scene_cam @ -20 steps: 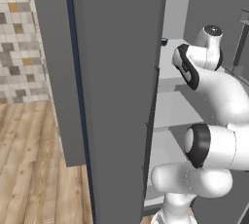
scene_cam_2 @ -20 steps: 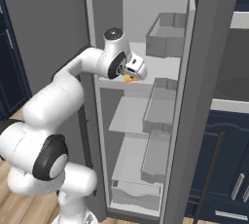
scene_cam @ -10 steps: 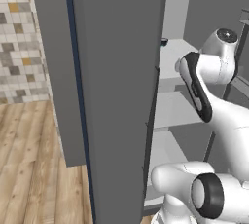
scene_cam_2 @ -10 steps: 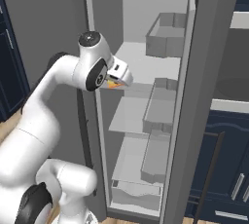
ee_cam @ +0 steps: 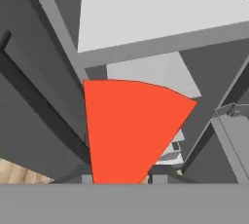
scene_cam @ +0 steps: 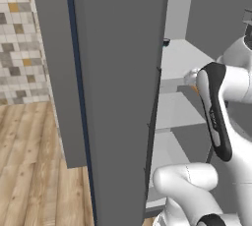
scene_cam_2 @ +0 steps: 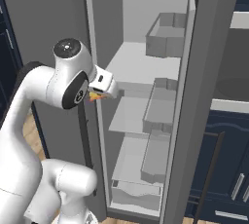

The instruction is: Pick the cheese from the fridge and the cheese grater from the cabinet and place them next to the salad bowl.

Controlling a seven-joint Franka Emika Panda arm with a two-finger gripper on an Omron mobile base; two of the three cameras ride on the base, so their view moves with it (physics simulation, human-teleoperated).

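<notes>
cheese [ee_cam: 129, 130] in tool [ee_cam: 121, 178] (fridge [scene_cam_2: 141, 67] open)

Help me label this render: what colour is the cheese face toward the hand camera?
Red-orange, plain; the cheese shows best in the hand view.

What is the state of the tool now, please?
Tool: closed on the cheese, in front of the open fridge.

Even, flat rendered light; soft shadows, no glare, slightly blurry.
</notes>
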